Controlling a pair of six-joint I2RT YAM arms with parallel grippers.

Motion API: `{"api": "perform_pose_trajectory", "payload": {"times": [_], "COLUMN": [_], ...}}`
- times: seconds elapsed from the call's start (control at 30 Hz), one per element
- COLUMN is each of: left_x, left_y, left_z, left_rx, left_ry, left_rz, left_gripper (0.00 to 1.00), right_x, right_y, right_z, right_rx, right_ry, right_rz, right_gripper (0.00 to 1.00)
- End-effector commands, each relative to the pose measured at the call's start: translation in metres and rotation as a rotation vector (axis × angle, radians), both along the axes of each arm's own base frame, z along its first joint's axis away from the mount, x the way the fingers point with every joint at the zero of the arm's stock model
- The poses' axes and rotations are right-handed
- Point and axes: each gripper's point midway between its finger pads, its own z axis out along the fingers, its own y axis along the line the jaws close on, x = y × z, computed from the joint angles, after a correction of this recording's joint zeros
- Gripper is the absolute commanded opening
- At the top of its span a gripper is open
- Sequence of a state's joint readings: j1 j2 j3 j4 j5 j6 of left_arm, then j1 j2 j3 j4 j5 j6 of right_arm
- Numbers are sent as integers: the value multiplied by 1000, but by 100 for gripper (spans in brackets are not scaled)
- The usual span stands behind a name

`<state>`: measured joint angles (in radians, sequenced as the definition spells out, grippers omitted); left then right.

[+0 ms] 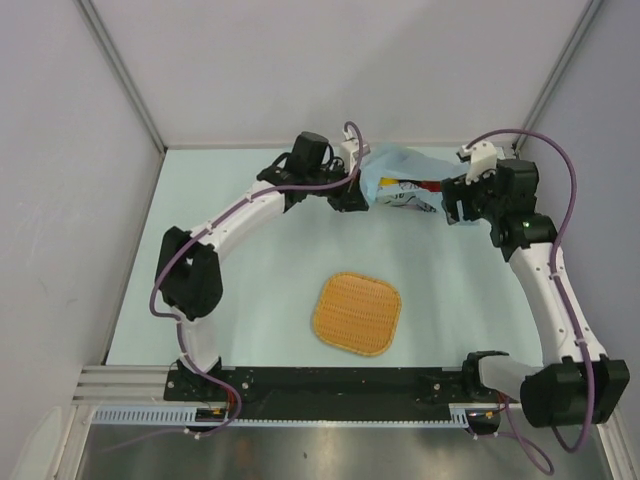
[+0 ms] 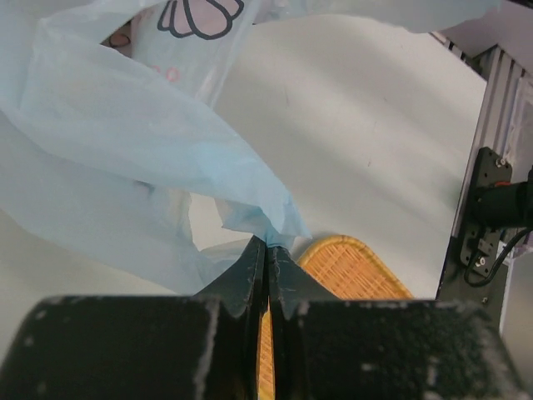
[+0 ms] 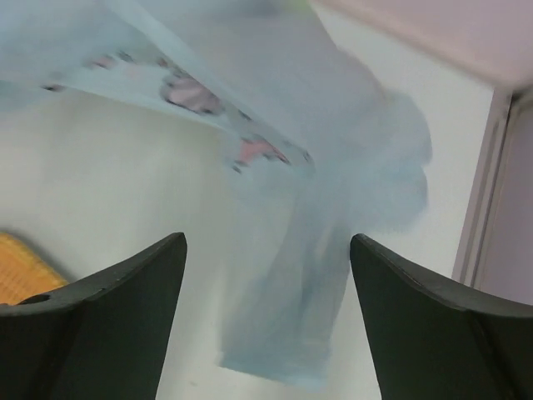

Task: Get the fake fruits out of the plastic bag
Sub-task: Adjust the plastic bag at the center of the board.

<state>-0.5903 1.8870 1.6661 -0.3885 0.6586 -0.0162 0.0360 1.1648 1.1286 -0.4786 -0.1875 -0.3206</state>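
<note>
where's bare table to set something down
Bare table between the woven tray and the plastic bag, and from the tray across to the right arm. Crowded at the far middle, where the left tool and right tool flank the bag.

A flat, square woven orange tray with rounded corners (image 1: 357,314) lies on the pale green tabletop (image 1: 240,290), near the middle of the near edge but clear of it. A black mounting rail (image 1: 330,382) runs along that near edge. Plain white walls (image 1: 300,60) stand at the far, left and right edges.
</note>
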Motion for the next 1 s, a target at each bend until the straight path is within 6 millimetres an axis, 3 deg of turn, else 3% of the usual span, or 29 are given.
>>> {"api": "perform_pose_trajectory", "payload": {"times": [0.0, 0.07, 0.13, 0.23, 0.27, 0.37, 0.47, 0.63, 0.7, 0.73, 0.77, 0.87, 0.9, 0.97], "left_x": [0, -3, -3, -1, 1, 2, 3, 7, 10, 11, 11, 11, 12, 14], "left_y": [-2, -3, -4, -3, -3, -4, -4, -5, -6, -6, -7, -8, -7, -6], "left_z": [68, 74, 82, 89, 90, 92, 91, 93, 94, 95, 96, 100, 103, 104], "left_rx": [-128, -147, -162, -164, -161, -165, -161, -165, -172, -177, -183, -199, -204, -211], "left_ry": [-78, -65, -61, -79, -86, -95, -93, -95, -89, -87, -87, -80, -79, -77], "left_rz": [27, 28, 34, 35, 41, 39, 40, 42, 47, 49, 48, 45, 49, 53], "left_gripper": [6, 6, 5, 2, 1, 0, 0, 0, 0, 0, 0, 0, 0, 0], "right_x": [-9, -6, -1, 15, 20, 44, 61, 67, 73, 79, 88, 112, 121, 127], "right_y": [39, 50, 61, 71, 75, 87, 99, 124, 126, 124, 114, 89, 78, 71], "right_z": [82, 98, 94, 79, 76, 51, 33, 19, 3, -1, -18, -31, -46, -59], "right_rx": [-41, -26, -18, -59, -66, -87, -100, -87, -105, -108, -137, -152, -136, -116], "right_ry": [-229, -268, -249, -227, -228, -190, -165, -151, -118, -119, -92, -108, -80, -57], "right_rz": [100, 128, 162, 197, 208, 224, 241, 303, 284, 260, 195, 32, -19, -60], "right_gripper": [85, 85, 85, 56, 40, 12, 0, 0, 0, 0, 0, 0, 0, 0]}}
